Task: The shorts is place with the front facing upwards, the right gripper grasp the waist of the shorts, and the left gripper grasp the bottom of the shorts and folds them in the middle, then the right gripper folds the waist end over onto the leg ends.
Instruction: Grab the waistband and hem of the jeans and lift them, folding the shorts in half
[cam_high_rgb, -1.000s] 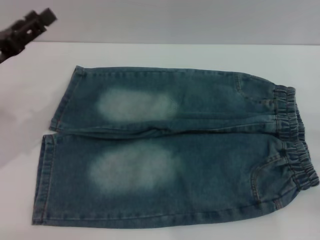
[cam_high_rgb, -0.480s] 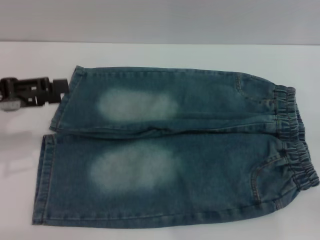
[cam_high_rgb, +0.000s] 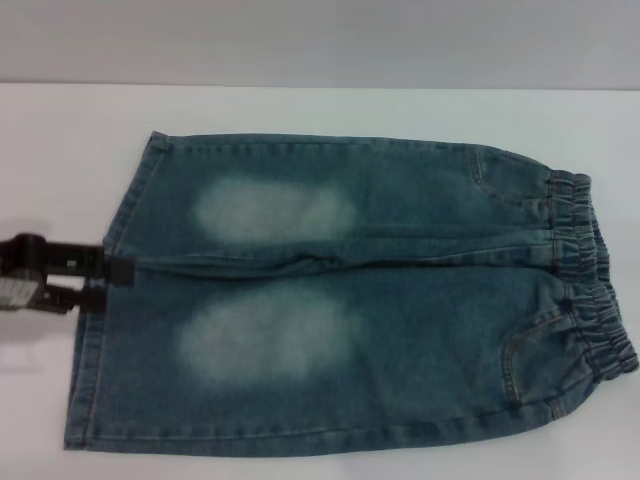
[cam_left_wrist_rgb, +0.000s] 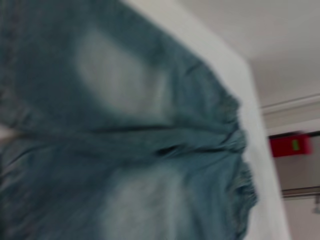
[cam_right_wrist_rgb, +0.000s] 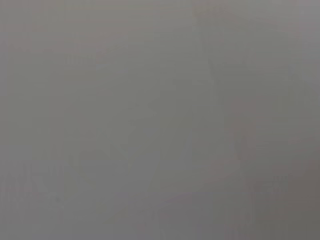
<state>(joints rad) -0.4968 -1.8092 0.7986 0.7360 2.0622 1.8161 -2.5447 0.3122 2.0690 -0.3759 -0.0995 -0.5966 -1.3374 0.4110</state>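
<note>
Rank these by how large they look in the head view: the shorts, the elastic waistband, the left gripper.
1. The shorts, by far the largest.
2. The elastic waistband.
3. The left gripper, beside the leg hems; only partly in view, so its rank against the waistband is unsure.

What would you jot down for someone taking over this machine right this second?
Left gripper: at the leg hems, by the gap between the two legs; grip not confirmed.
Right gripper: out of sight.
Shorts: flat on the white table, front up, waistband toward the robot's right, hems toward its left.
Done: nothing folded.
Left: grasp waist and hems, fold in the middle, then fold waist end onto leg ends.
</note>
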